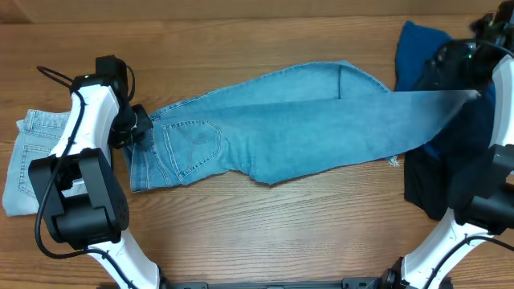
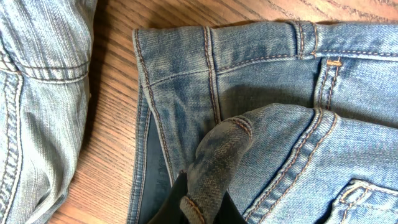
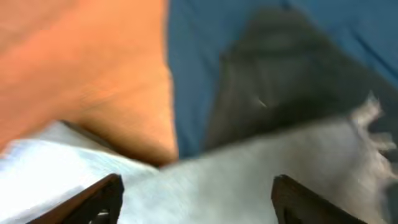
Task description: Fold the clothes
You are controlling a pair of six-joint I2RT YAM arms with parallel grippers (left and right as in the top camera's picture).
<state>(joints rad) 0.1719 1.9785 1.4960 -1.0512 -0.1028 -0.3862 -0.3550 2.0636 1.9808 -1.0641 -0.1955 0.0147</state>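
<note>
Worktop (image 1: pixel 265 233) is wood, oak-coloured, with the grain running left-right. It fills every view, so I see nothing of the room beyond it. Both arm bases sit at the near edge.

The jeans (image 1: pixel 265 136) lie across the middle of the worktop with their long axis left-right. The waistband (image 2: pixel 249 37) points left and the legs run right. The seat faces up, with one back pocket (image 1: pixel 193 140) showing near the left end. The body lies flat on the wood. One leg (image 1: pixel 426 108) rises off the surface, pale inner side showing, and slants toward the far right, up at my right arm. A frayed hem (image 3: pixel 373 124) shows in the right wrist view. The stitching is tan thread and the denim is a mid-blue wash.

Left jaws are pressed together, pinching a bunched fold of the jeans at the waistband end. The left wrist view shows denim squeezed up between the dark fingers (image 2: pixel 171 208).

Right jaws are spread, with the two fingers (image 3: pixel 102 199) wide apart. The leg's pale cloth runs across the gap between them. That view is badly blurred, so I can't tell whether the cloth touches either finger.

Paler jeans (image 1: pixel 36 160) lie folded at the far left edge, just beside the waistband but apart from it. A royal-blue garment (image 1: pixel 422 48) sits at the far right. A dark one (image 1: pixel 438 177) lies nearer me on the right, under the raised leg.
</note>
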